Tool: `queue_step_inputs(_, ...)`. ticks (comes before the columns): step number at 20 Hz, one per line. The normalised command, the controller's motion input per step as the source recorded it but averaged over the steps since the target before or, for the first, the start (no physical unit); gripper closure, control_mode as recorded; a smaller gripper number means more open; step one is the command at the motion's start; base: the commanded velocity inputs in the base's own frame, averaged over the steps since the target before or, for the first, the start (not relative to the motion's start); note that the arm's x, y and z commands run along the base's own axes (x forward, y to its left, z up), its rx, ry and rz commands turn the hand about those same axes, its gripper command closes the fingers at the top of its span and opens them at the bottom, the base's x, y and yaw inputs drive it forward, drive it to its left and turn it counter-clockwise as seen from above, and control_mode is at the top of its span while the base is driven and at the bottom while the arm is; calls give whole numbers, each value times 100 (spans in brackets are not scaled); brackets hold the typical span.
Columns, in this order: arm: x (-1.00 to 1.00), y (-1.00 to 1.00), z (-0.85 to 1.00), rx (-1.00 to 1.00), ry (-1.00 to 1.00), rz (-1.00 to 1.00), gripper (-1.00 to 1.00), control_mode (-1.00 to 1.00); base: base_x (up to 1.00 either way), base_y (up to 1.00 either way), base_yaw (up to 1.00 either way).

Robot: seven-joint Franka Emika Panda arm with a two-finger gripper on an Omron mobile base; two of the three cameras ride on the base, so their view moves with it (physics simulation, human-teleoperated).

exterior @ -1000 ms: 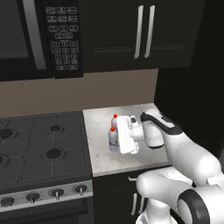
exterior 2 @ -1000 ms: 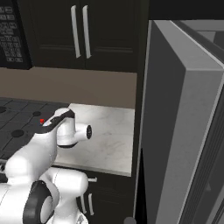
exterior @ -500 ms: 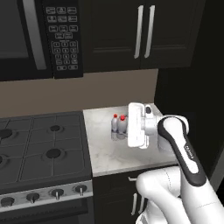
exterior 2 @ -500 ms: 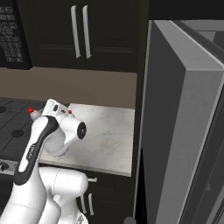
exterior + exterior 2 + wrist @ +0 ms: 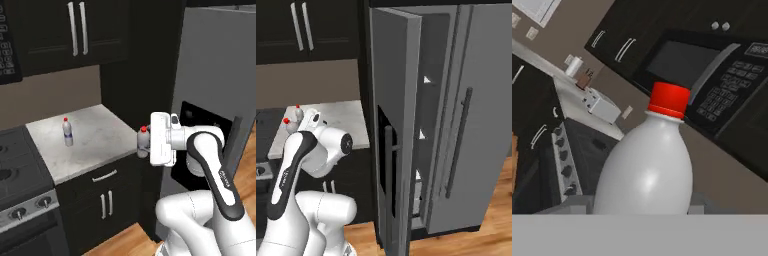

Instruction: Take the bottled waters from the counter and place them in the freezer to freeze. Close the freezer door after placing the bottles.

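We see the gripper (image 5: 146, 145) closed on one bottled water (image 5: 143, 143) — held off the counter (image 5: 95, 140) edge. Second bottle (image 5: 67, 133) stands upright on the counter, at 9 o'clock from the gripper. Freezer door (image 5: 392, 150) open — white shelves (image 5: 426, 80) inside, contents unclear.

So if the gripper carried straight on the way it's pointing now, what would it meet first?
The gripper is shut on a bottled water, pointing back over the counter. Beyond that bottle, the second bottle on the counter looks first in line, though depth is unclear.
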Motion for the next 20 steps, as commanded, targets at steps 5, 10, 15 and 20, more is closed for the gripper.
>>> queue_step_inputs(5,0,0,0,0,0,0,100,100,-100,0,-68)
queue_step_inputs(10,0,0,0,0,0,0,100,100,-100,-2,-62)
queue_step_inputs(15,0,0,0,0,0,0,100,100,-100,-16,-59)
queue_step_inputs(20,0,0,0,0,0,0,100,100,-52,-56,-48)
